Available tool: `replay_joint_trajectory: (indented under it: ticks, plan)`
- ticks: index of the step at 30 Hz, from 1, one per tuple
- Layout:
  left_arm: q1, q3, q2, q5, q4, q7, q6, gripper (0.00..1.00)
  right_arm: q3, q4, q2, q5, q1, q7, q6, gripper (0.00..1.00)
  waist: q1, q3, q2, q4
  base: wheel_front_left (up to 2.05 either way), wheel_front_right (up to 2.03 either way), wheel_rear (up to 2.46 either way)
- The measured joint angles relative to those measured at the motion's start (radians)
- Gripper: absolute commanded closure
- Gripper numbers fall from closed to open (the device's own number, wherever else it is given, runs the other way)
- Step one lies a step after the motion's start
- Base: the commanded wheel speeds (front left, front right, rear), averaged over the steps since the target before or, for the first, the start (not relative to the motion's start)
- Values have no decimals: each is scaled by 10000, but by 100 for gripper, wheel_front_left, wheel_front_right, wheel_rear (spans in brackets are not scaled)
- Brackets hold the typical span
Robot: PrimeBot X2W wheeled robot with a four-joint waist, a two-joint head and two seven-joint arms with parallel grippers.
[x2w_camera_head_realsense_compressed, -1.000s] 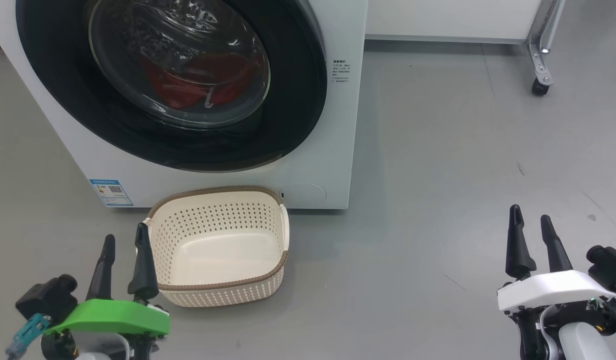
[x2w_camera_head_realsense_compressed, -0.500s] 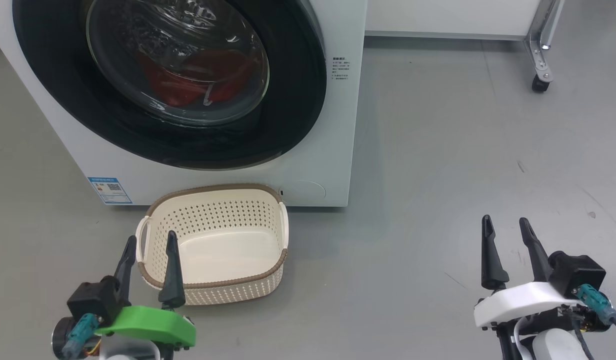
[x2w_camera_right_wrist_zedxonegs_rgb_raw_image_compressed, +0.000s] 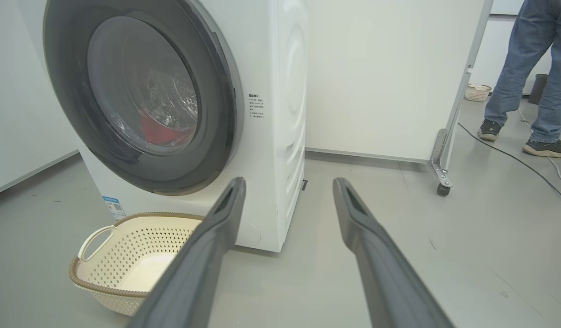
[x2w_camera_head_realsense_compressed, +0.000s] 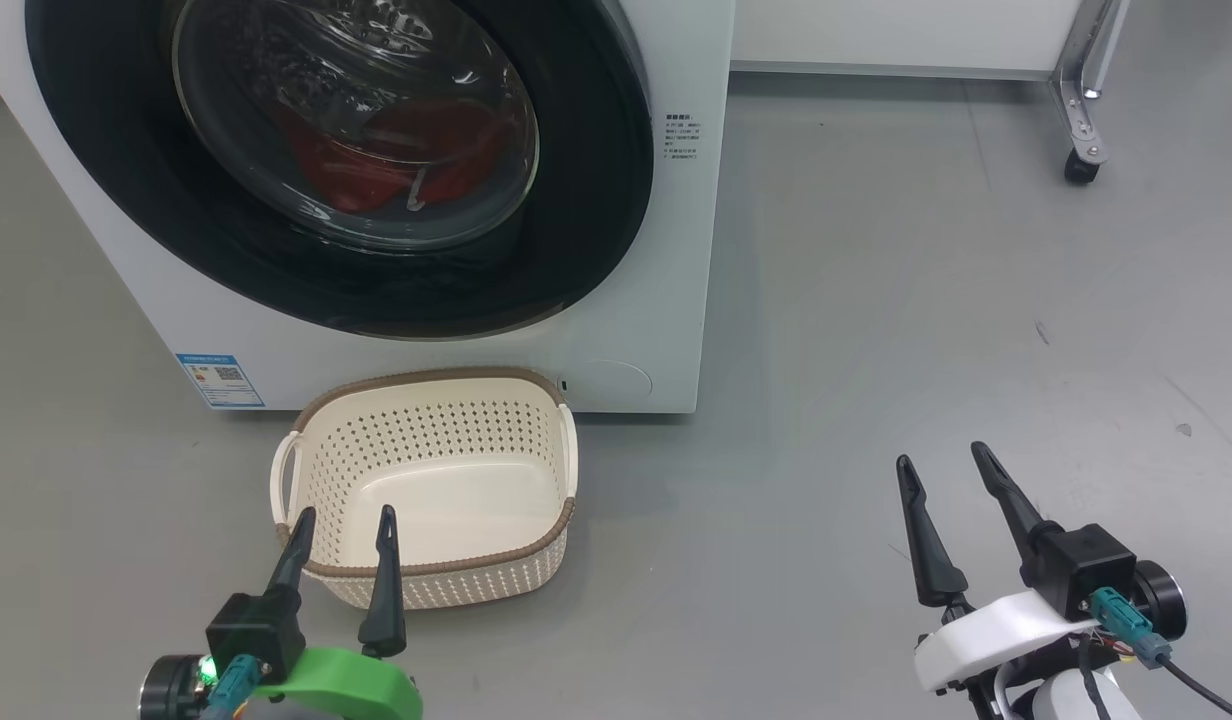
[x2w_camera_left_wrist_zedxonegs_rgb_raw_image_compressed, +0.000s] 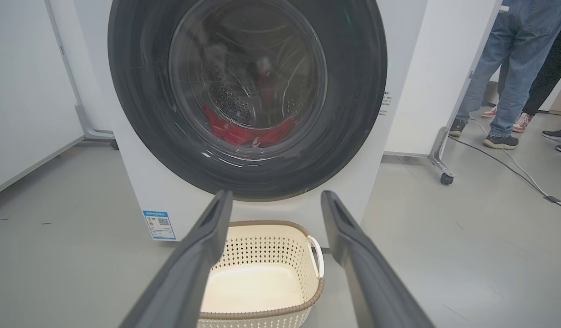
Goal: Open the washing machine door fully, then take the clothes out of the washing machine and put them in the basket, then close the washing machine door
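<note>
Just ahead of left jaws: basket (x2w_camera_head_realsense_compressed: 476,585), untouched.

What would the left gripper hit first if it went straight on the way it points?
Probably the washing machine door, low on its black rim; the left gripper seems to aim above the basket, though height is hard to judge.

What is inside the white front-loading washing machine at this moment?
Through the clear glass of the black-rimmed round door, bright red fabric clothes lie low in the perforated steel drum. Reflections and the dark rim hide the rest: how many garments cannot be told.
</note>
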State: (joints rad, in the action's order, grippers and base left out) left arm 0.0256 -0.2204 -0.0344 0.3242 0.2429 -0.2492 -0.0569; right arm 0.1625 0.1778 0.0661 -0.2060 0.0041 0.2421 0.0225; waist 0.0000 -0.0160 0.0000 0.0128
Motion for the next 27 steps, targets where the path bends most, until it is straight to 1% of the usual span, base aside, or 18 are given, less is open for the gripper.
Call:
replay_joint_trajectory:
  ticks: [16,19,27]
  plan:
    - [29,-150,-8,13,324,0,-136,0,4,336,-15,61,-29,13,-6,0,0,44,0,4,0,0,0]
    - [42,-173,-10,63,355,0,-184,0,4,385,-17,59,-51,13,-73,0,0,49,0,0,0,0,0]
    - [61,-196,-10,102,399,0,-213,0,4,497,-29,50,-131,15,-75,0,0,74,0,4,0,0,0]
